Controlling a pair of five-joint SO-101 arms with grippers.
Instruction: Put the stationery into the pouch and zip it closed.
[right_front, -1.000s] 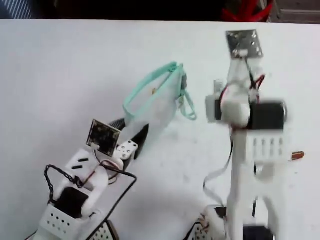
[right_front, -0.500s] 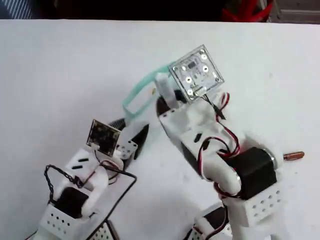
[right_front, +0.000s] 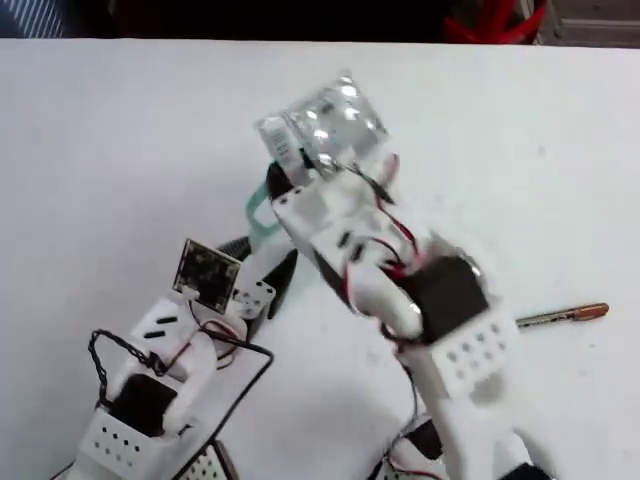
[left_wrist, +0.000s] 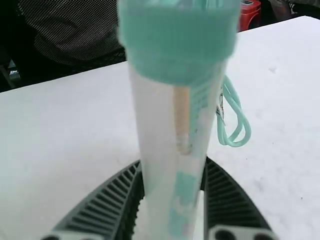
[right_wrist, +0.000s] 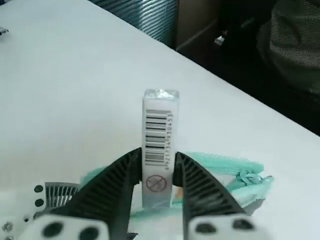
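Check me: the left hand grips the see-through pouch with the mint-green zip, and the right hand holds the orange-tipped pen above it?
Not the pen. The right wrist view shows the right hand holding a white barcoded stick above the see-through mint-zipped pouch, which the left hand grips. The orange-tipped pen lies on the table.

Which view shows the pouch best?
Left wrist view: the pouch stands close up, clamped in the left gripper's jaws. High view: its teal edge peeks from behind the right arm. Right wrist view: its zipper rim beyond the jaws.
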